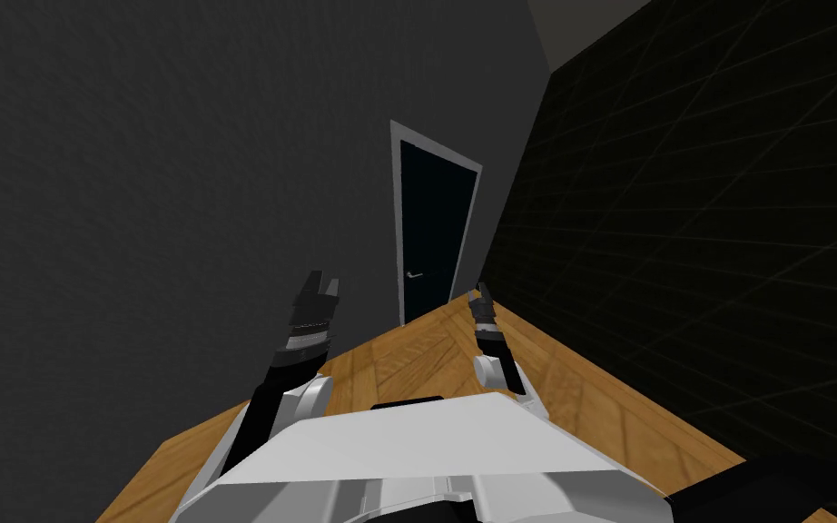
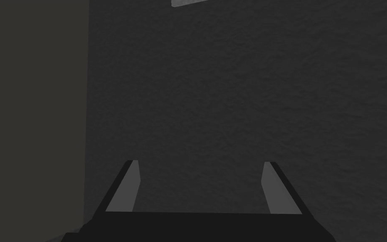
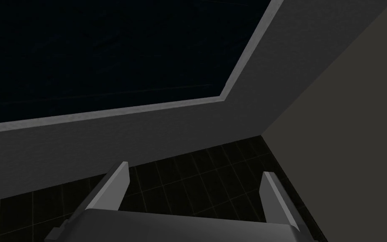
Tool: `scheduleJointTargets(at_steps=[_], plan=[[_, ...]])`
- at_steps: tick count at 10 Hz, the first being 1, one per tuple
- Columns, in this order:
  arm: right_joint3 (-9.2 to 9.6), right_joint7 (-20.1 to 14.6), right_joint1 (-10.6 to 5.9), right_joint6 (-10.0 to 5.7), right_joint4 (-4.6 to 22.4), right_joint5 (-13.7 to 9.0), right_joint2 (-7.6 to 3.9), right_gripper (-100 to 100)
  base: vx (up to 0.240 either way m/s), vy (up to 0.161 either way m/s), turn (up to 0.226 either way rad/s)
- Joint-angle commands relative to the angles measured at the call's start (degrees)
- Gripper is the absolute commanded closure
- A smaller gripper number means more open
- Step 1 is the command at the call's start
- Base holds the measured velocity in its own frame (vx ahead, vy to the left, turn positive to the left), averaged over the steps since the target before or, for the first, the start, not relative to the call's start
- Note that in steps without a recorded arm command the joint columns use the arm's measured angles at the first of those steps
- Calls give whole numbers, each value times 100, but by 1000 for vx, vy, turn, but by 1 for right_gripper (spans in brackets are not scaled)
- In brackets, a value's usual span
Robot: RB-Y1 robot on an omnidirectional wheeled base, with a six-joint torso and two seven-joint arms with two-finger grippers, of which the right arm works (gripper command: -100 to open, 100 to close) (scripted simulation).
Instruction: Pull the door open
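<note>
Grey wall (image 1: pixel 181 182); dark door (image 1: pixel 435 236) well beyond left gripper (image 1: pixel 323 284) and right gripper (image 1: pixel 479 292), both spread, empty.

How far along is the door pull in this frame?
Done: nothing yet; the dark door looks shut in its grey frame, across the wood floor from me. In hand: only the approach; left gripper and right gripper are open and empty. Left: reach the lever handle, grip it, pull.
</note>
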Motion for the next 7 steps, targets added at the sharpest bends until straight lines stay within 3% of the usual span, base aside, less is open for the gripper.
scheduleJointTargets(at_steps=[1, 5, 7], plan=[[13, -9, -107, -97, 286, -34, -37, -100, 71, -30, 189], [29, -20, -264, -216, 837, -81, -87, -100, 60, -20, 112], [46, -31, -428, -341, 1230, -129, -136, -100, 69, -12, 147]])
